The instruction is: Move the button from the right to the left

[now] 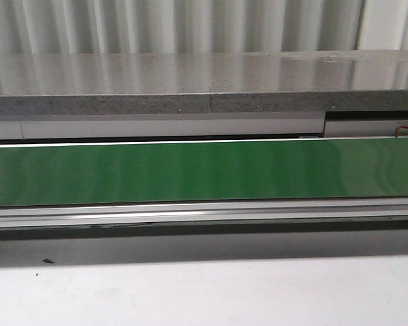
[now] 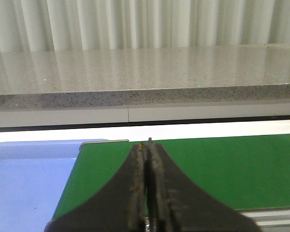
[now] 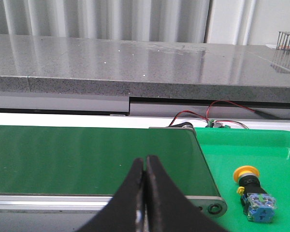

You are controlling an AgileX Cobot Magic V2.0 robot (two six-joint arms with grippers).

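Button (image 3: 253, 192) on green tray (image 3: 280, 145), right wrist view only | left pincer (image 2: 146, 143) closed | right pincer (image 3: 145, 162) closed

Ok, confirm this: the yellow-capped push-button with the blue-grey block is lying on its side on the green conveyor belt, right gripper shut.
Wrong place. The yellow-capped push-button lies on its side in the green plastic tray beside the green conveyor belt, as the right wrist view shows. The right gripper is shut.

The green belt (image 1: 204, 170) surface is unobstructed along its visible length. The grey stone ledge (image 1: 190, 85) bounds it behind. Red wires (image 3: 217, 113) lie beyond the green tray (image 3: 280, 159).
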